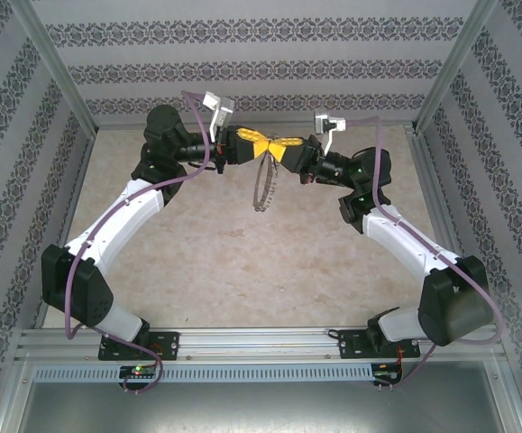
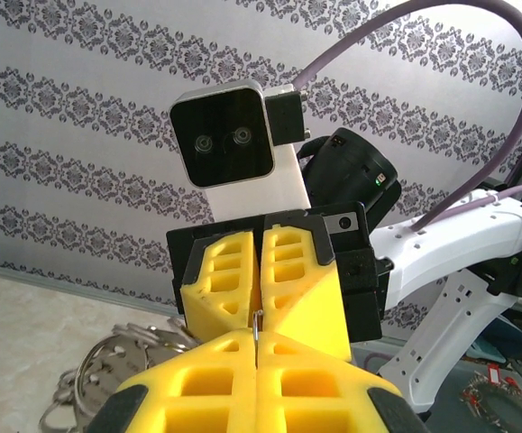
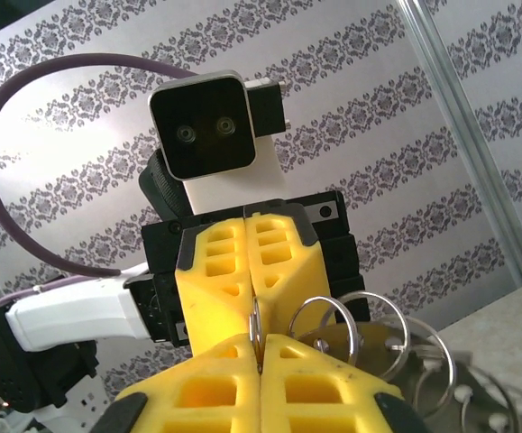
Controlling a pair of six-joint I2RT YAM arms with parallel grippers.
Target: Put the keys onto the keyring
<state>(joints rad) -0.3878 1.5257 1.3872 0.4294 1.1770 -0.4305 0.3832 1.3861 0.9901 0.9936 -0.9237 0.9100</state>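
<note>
Silvery wire is what both hands are closed on. The left hand (image 1: 261, 142) and the right hand (image 1: 279, 148) meet fingertip to fingertip high above the surface (image 1: 242, 271). Each has its yellow fingers pressed together, and a thin sliver of the keyring (image 1: 262, 185) seems to run into both seams. The loop hangs edge-on beneath them, well clear of the surface, and its smaller rings (image 3: 351, 329) fan out just beside the right hand's fingers. Which of those bits is a key is too small to tell. The danger, I judge, lies in how little metal is held. Two pinches so close together on one slim wire leave nothing to brace against, so a pull or twist from either arm could slide the wire out and drop the whole loop. Forcing the coil apart could also bend it, or let it snap shut before a key is through.
</note>
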